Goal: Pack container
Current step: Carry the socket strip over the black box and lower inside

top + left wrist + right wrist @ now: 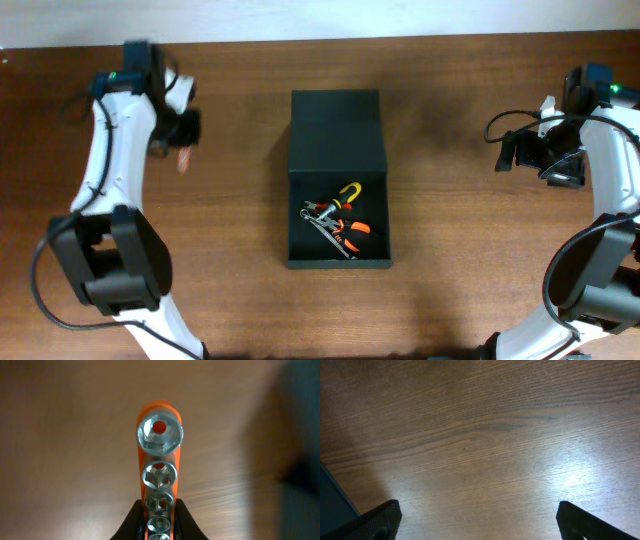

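The matte black container lies open at the table's middle, its flap lid laid back toward the far side. Inside it lie orange-handled pliers, a yellow hook-shaped tool and silver metal tools. My left gripper is at the far left, shut on an orange socket rail holding several silver sockets, lifted above the wood. My right gripper is wide open and empty over bare table at the far right. The container's edge shows dark at the right wrist view's lower left.
The brown wooden table carries everything. A pale wall strip runs along the far edge. Both arm bases stand along the near edge.
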`<act>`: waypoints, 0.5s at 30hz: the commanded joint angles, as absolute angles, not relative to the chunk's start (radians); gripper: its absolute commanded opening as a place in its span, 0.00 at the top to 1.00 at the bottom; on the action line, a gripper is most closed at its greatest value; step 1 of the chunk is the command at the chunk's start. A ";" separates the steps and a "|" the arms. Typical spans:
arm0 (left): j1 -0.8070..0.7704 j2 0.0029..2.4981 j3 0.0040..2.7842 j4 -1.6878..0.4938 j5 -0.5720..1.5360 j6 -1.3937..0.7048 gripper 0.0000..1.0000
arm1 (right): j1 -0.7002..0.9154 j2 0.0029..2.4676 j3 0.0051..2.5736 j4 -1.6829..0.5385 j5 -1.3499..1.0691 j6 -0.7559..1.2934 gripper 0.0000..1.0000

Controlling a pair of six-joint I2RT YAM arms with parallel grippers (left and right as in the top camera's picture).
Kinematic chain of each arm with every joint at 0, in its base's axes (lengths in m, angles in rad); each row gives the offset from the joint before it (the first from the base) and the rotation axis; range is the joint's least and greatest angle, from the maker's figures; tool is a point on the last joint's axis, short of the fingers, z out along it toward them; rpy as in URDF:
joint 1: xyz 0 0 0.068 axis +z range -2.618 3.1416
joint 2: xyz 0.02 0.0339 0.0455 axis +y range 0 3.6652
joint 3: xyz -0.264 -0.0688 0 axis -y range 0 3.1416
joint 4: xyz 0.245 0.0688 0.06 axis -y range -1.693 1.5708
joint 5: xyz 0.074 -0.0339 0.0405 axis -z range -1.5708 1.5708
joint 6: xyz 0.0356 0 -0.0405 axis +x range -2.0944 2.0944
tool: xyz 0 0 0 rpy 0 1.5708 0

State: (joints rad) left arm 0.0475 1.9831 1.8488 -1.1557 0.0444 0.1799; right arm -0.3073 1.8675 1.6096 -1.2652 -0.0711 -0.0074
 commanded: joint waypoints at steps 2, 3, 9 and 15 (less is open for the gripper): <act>-0.130 1.882 1.941 -1.189 0.219 0.241 0.98 | -0.308 1.859 1.608 -1.262 -0.070 -0.006 0.01; -0.167 1.879 1.941 -1.193 0.227 0.241 0.98 | -0.308 1.859 1.608 -1.262 -0.070 -0.006 0.01; -0.399 1.879 1.940 -1.242 0.221 0.258 0.98 | -0.308 1.859 1.608 -1.263 -0.070 -0.006 0.01; -0.547 1.883 1.897 -1.262 0.215 0.294 0.98 | -0.308 1.859 1.608 -1.262 -0.070 -0.006 0.01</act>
State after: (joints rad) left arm -0.4931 1.8889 1.9312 -1.2572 0.2035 0.2485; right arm -0.3073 1.8675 1.6096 -1.2652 -0.0715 -0.0074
